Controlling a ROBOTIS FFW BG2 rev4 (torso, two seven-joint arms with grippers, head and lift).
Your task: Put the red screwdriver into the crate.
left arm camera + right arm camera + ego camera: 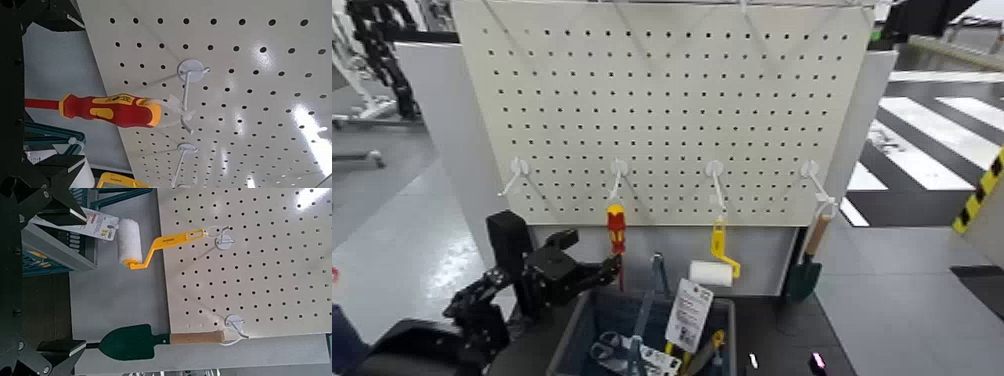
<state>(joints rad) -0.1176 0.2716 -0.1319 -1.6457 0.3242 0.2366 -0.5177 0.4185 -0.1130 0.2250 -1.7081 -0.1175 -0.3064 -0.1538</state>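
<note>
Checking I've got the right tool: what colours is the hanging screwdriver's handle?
Red and yellow, clearest in the left wrist view.

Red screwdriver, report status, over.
Left pincer open, still short of red screwdriver, not gripping. Screwdriver hanging on its hook. Right pincer open, facing the pegboard. Crate below, partly filled.
</note>
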